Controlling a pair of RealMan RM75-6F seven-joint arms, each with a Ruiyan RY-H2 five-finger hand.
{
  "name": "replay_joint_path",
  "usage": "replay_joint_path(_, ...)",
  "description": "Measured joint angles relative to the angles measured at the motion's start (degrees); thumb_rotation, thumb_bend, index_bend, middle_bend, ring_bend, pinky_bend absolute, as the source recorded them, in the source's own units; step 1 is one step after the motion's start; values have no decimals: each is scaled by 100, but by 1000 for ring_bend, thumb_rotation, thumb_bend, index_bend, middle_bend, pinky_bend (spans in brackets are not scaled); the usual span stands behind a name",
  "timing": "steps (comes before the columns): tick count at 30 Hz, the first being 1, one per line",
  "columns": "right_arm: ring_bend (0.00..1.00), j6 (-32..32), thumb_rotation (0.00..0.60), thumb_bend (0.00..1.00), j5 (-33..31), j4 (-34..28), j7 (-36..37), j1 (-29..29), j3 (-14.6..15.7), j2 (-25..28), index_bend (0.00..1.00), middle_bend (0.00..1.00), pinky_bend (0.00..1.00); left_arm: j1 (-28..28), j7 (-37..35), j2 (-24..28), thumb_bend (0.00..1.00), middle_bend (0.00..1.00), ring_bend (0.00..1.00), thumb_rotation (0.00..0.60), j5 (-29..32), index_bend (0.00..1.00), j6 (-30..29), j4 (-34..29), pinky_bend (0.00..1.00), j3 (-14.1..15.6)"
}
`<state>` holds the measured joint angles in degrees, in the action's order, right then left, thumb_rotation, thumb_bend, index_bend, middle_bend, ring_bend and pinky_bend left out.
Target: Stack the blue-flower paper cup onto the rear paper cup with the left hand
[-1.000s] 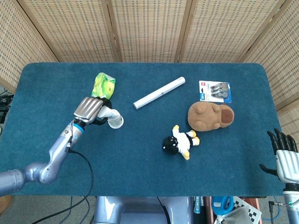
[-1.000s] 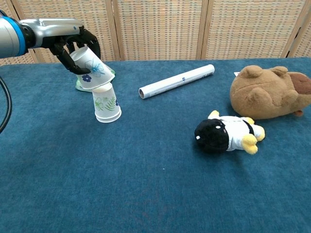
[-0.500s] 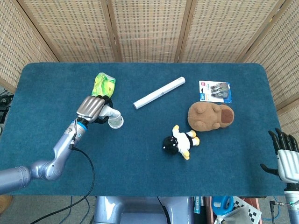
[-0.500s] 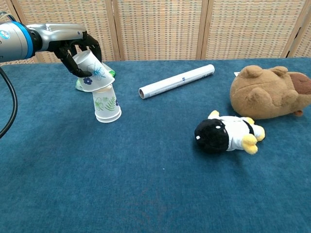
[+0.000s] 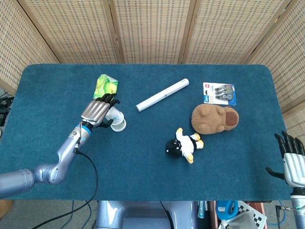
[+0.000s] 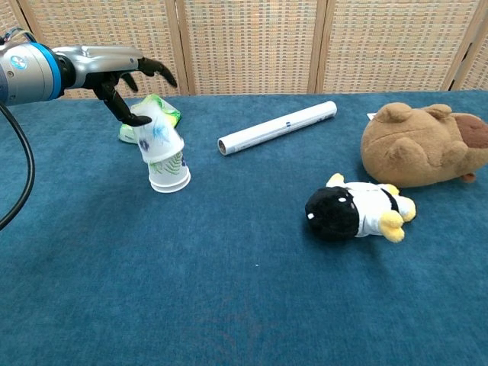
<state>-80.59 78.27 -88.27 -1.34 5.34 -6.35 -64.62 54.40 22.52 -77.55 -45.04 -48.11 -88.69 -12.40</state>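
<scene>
The blue-flower paper cup [image 6: 158, 136] sits upside down and slightly tilted over the leaf-print rear paper cup [image 6: 170, 172], which stands upside down on the blue table. It looks blurred. My left hand [image 6: 126, 75] hovers just above and left of the stack with its fingers spread; the thumb tip lies by the cup's top edge. In the head view the left hand [image 5: 97, 111] covers part of the stacked cups [image 5: 117, 122]. My right hand [image 5: 291, 159] hangs off the table's right front corner, fingers apart and empty.
A green pouch [image 6: 163, 111] lies right behind the cups. A white tube [image 6: 278, 127] lies at mid-table, a penguin plush [image 6: 355, 211] and a brown plush [image 6: 424, 145] to the right. A blister pack [image 5: 219, 93] lies at the back right.
My left hand has spread its fingers and let go of the blue-flower cup. The cup has dropped lower over the rear cup.
</scene>
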Motion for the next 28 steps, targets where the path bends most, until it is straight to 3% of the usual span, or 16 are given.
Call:
replay_joint_path(11, 0, -13, 600, 0, 16, -21, -9, -5, 8, 4, 0, 0, 0, -361, -1069, 283, 291, 0, 0, 600, -1233, 0, -400, -255, 0, -169)
replay_joint_path(18, 0, -44, 600, 0, 40, -58, 20, -19, 11, 30, 0, 0, 0, -1024, -1601, 852, 260, 0, 0, 600, -1959, 0, -908, -595, 0, 65)
replay_joint_path(22, 0, -69, 600, 0, 70, -90, 36, -25, 13, 52, 0, 0, 0, -1585, -1730, 1020, 235, 0, 0, 600, -2165, 0, -1574, -699, 0, 293)
replay_joint_path(28, 0, -164, 600, 0, 145, -153, 65, -53, 16, 89, 0, 0, 0, -2851, -1870, 1117, 234, 0, 0, 600, -2386, 0, -3053, -664, 0, 734)
